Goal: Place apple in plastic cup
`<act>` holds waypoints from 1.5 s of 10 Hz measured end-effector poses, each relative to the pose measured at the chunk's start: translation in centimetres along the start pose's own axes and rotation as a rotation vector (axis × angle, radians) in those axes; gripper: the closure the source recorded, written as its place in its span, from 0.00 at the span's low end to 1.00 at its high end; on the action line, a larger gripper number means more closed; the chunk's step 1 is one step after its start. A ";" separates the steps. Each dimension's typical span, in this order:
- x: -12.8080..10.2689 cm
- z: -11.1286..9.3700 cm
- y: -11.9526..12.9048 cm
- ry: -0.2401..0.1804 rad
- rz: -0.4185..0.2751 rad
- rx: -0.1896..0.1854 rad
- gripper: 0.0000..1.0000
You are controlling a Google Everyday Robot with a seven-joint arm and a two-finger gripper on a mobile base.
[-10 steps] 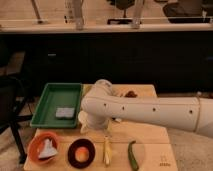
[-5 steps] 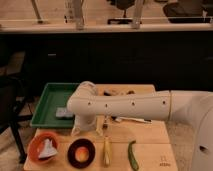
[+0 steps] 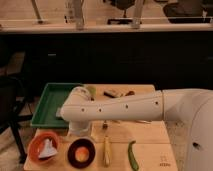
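Note:
A small round orange-yellow shape, which looks like the apple [image 3: 82, 154], sits inside a small dark round cup [image 3: 71, 149] at the table's front left. A yellow-green bit of the plastic cup [image 3: 91, 91] peeks out behind my arm, next to the green tray. My white arm [image 3: 125, 107] reaches from the right across the table. Its gripper [image 3: 80, 131] points down at the left end, just behind and above the dark cup and the apple.
A green tray [image 3: 47, 102] lies at the back left. An orange bowl [image 3: 35, 145] holding a white object stands at the front left. A long yellow item [image 3: 106, 150] and a green cucumber-like vegetable [image 3: 132, 156] lie at the front. Small items [image 3: 112, 92] sit at the back.
My arm has swung left across the table, and its end has come down toward the front, nearer the dark cup. The objects on the table have not moved.

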 end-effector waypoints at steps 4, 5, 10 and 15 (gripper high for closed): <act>-0.7 0.9 -1.0 -0.029 -0.009 0.011 0.20; -0.8 1.1 -1.1 -0.036 -0.012 0.012 0.20; -1.4 2.2 -1.8 -0.072 -0.042 0.013 0.43; -2.4 3.1 -1.8 -0.102 -0.062 0.006 0.74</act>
